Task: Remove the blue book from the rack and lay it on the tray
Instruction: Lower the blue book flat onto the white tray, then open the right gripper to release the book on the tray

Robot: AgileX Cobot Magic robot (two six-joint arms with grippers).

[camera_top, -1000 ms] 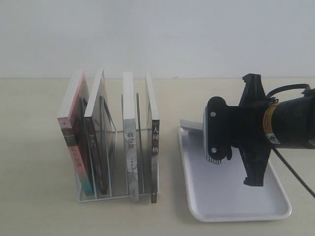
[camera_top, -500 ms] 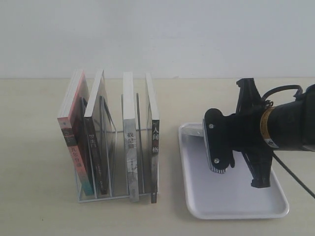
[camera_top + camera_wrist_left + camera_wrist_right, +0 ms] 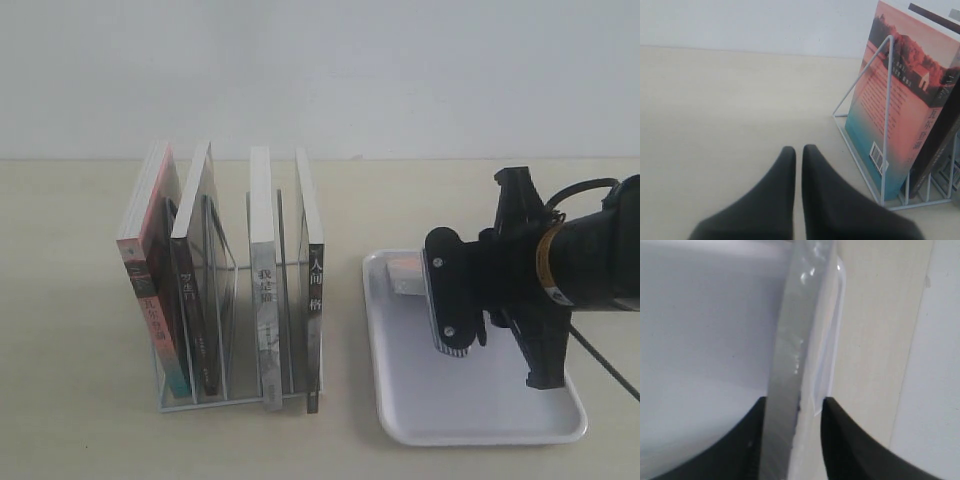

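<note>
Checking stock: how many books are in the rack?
4: pink-covered book leftmost, dark-spined book beside it, grey-spined book past a gap, black-spined book rightmost; another may be hidden.

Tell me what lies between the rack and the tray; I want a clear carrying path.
Only bare table: in the exterior view, a beige strip separates the black-spined book at the right end of the rack from the left rim of the tray.

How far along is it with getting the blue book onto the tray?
Taking out looks done: no blue spine shows in the white wire rack. In hand: the right gripper is releasing a thin pale-edged book, likely the blue one though its cover is hidden, on the white plastic tray. Left: drawing the gripper away.
</note>
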